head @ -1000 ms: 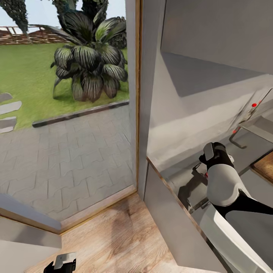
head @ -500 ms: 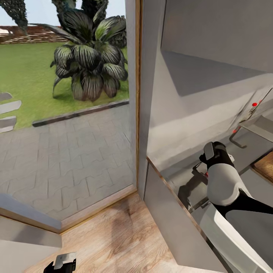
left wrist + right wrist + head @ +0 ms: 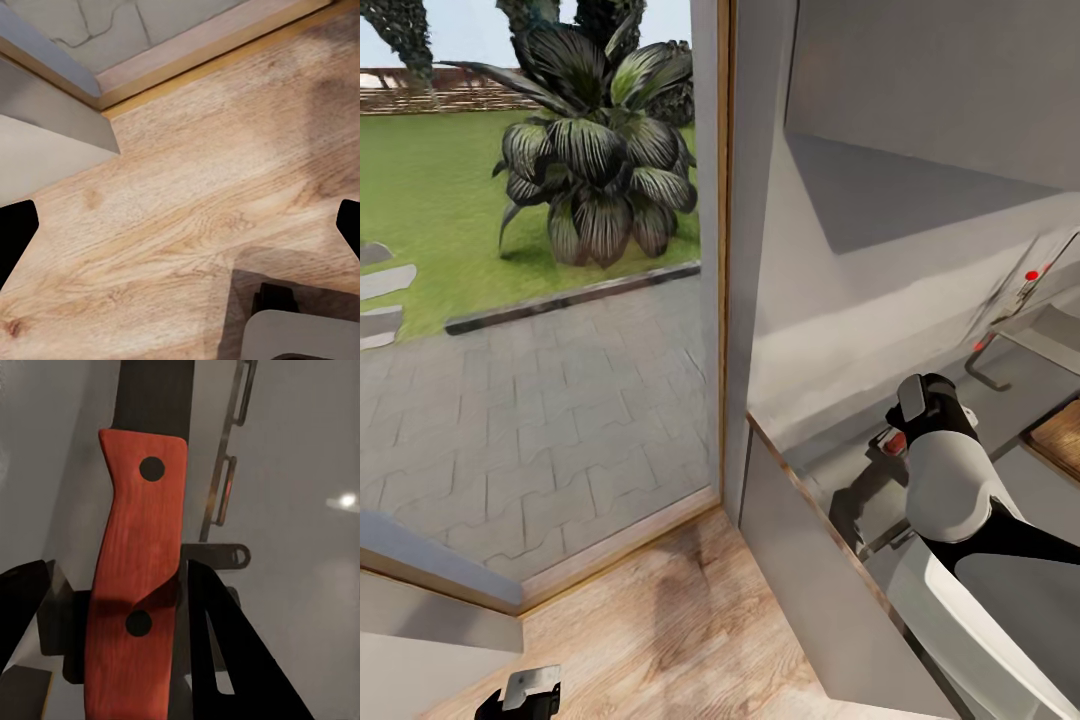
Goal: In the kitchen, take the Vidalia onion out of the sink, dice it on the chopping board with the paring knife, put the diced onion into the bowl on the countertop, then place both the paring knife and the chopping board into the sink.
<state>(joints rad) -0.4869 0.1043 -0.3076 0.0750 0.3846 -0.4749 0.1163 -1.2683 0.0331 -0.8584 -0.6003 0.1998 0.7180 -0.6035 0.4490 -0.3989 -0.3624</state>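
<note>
Change was small but telling: a second earlier only a sliver of red showed under your right hand (image 3: 895, 447), and at this moment the reddish handle of the paring knife (image 3: 894, 441) sat higher and plainer against the grey table (image 3: 1000, 405), on the side of the sink (image 3: 1050, 340) away from the chopping board (image 3: 1062, 436). I judged that you did not yet have the knife gripped, so the pick-up was still to be made and the carry toward the sink or board lay ahead.

Your right hand (image 3: 112, 622) was still open around the handle, one finger (image 3: 217, 652) pressed along its edge. The knife's (image 3: 139, 577) long axis ran in line with the fingers, handle nearest the wrist and dark blade reaching on past the fingertips. How the blade pointed relative to the sink I could not tell.

Your left hand (image 3: 180, 225) hung with fingers spread wide and nothing between them, over the wooden floor (image 3: 187, 165), well apart from the sink.
</note>
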